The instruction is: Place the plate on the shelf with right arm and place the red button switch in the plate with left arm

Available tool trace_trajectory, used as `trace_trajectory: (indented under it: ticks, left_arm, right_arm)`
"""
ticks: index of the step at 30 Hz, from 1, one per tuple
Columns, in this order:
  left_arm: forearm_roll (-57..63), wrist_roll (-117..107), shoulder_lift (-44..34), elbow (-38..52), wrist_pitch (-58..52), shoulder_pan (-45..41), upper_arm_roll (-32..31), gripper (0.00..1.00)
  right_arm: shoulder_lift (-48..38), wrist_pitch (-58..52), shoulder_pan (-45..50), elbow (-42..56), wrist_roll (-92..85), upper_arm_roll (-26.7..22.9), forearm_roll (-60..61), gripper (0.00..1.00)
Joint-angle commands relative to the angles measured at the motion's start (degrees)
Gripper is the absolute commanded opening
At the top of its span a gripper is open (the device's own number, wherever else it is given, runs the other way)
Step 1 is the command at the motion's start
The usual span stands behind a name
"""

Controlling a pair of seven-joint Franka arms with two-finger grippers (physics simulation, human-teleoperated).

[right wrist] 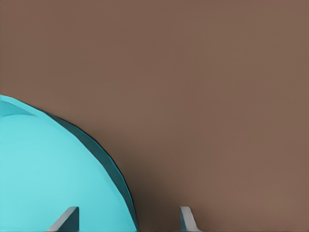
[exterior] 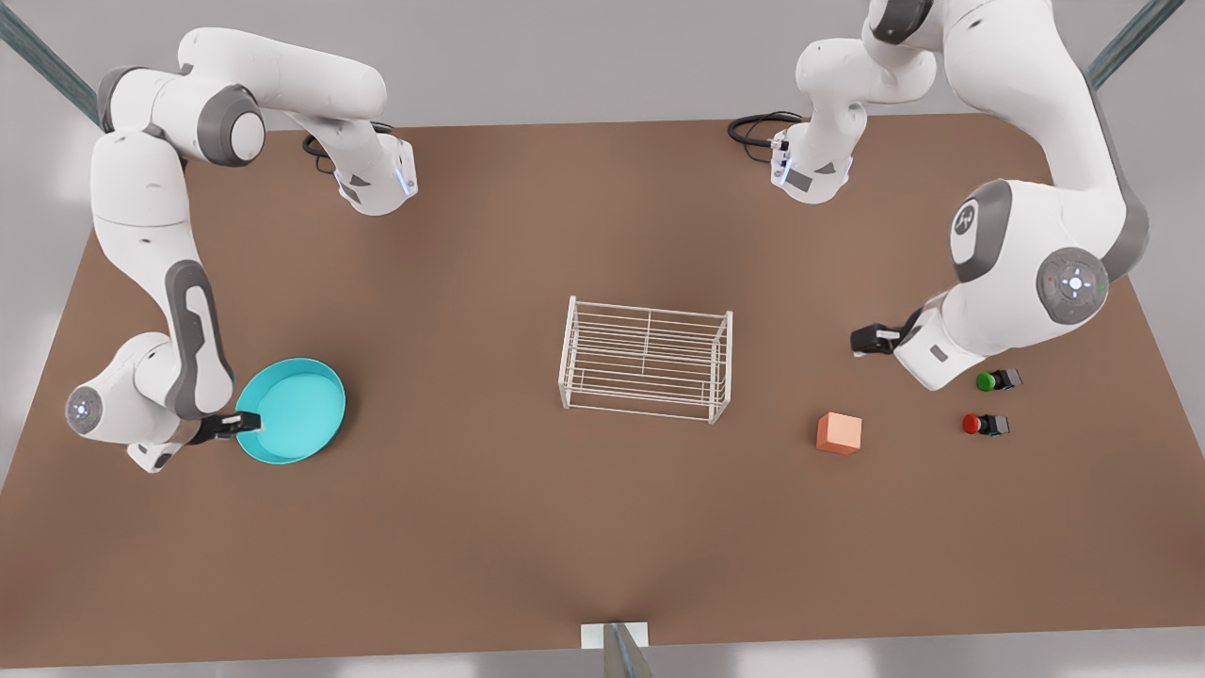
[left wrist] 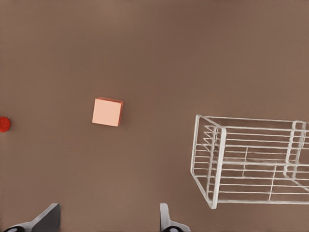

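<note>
Two steps remain; the first is in hand: right gripper, jaws spread, straddles the plate rim on the worktop. Next: close, lift. Left gripper waits, jaws spread.

A simulated robot test bench: a bare brown tabletop set against plain pale grey surroundings, with no furniture or household fittings around it. Two white jointed arms are mounted at the far edge, black cables looped at their bases. Grey metal struts run off at the far corners, and another strut on a small white bracket stands at the near edge. A few unrelated props are scattered on the table: a white wire rack, a turquoise plate, an orange cube and two small push-buttons.
</note>
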Motion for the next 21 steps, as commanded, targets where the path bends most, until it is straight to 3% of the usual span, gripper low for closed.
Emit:
trace_trajectory:
  ticks: [1, 3, 8, 11, 18, 21]
  left_arm:
    - [3.0, -1.1, 0.9, 0.7, 4.4, -0.5, -0.1, 1.00]
    - [2.9, -1.0, 0.7, 0.7, 3.6, -0.2, 0.1, 1.00]
    - [2.9, -1.4, -0.6, 0.9, -0.4, -0.1, 0.7, 1.00]
    - [2.9, -1.5, -0.6, 0.9, -0.4, -0.1, 0.6, 1.00]
    - [2.9, -1.5, -0.6, 0.9, -0.4, -0.1, 0.9, 1.00]
    - [2.9, -1.5, -0.6, 0.9, -0.4, -0.1, 1.0, 1.00]
  right_arm:
    - [0.1, 0.5, 0.0, -0.1, -10.9, 0.1, 0.4, 0.80]
    - [0.1, -0.1, 0.0, -0.1, -10.8, 0.1, 0.4, 0.71]
    - [-0.2, -1.3, -0.1, -0.1, -10.9, 0.1, 0.4, 0.69]
    - [-0.2, -2.0, -0.1, 0.0, -11.1, 0.1, 0.4, 0.63]
    - [-0.4, -2.6, -1.3, 0.3, -12.6, 0.1, 0.4, 0.32]
    - [-0.4, -3.1, -1.3, 0.3, -12.7, 0.1, 0.4, 0.25]
